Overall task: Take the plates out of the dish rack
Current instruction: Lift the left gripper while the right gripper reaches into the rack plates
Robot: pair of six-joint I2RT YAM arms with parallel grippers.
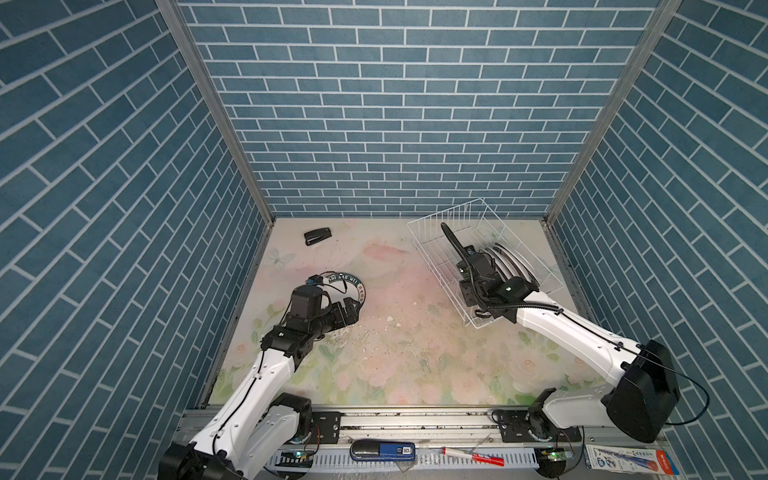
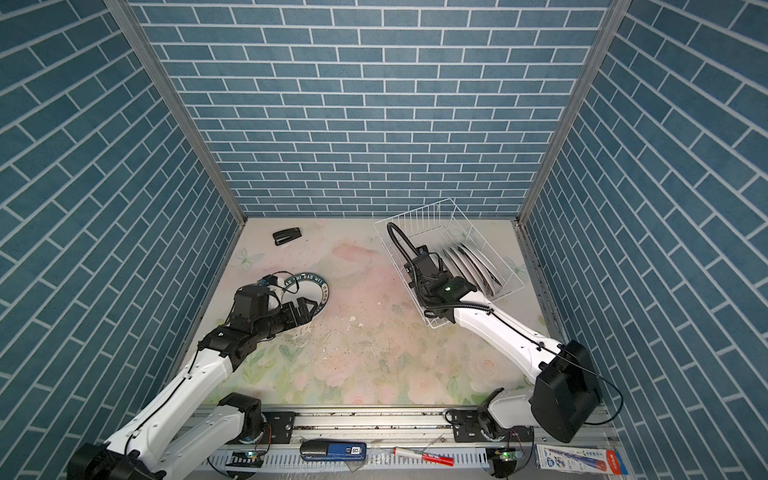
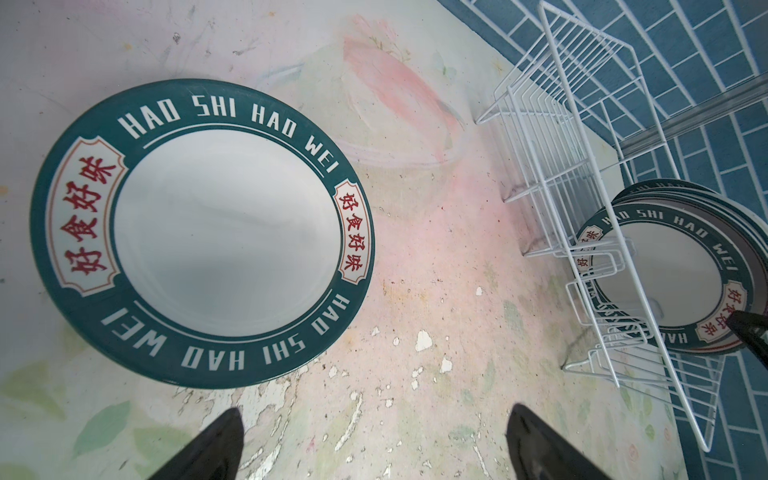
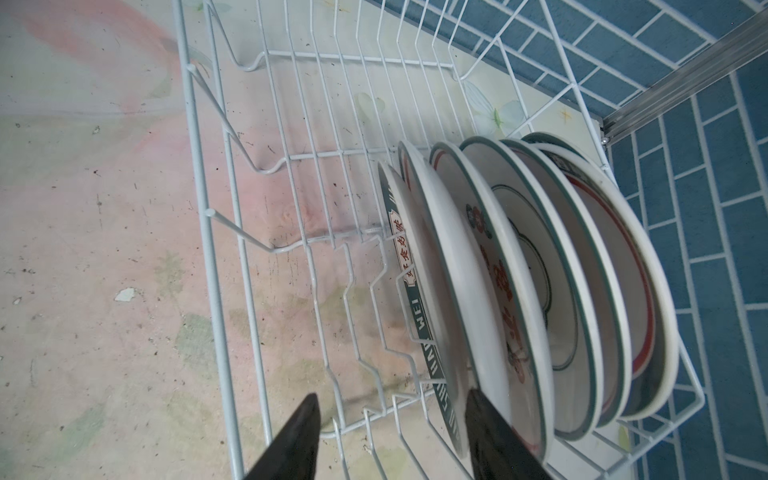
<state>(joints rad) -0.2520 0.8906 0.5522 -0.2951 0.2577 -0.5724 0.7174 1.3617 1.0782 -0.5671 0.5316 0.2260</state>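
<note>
Treat as the grasp step for the next plate. Locate the dish rack (image 4: 212, 291) at the far right of the table (image 1: 415, 353), with the remaining plates (image 4: 519, 270) standing on edge and leaning together on the side of the rack toward the right-hand wall. Note the right gripper (image 4: 391, 395) inside the rack, jaws partly spread and pinching nothing, straddling the lower rim of the nearest plate (image 4: 405, 249), the green-rimmed one. Verify finger placement before closing. Position of the far finger (image 4: 490, 432), behind one plate or behind two: not determinable from the wrist view, so admit a single rim only. Advance to full pad cover on the rim, then close squarely across the plate's thickness. Lift along the plane of the plate, clear of the upright wire dividers, without dragging the neighbours over. Expect a smooth glazed surface; grip firmly and avoid tilting. Note the left gripper (image 3: 376, 410), jaws spread wide and empty, just beside the unloaded plate (image 3: 224, 232) lying flat on the left part of the table. Set the next plate down on or beside that one, away from the left arm.
</note>
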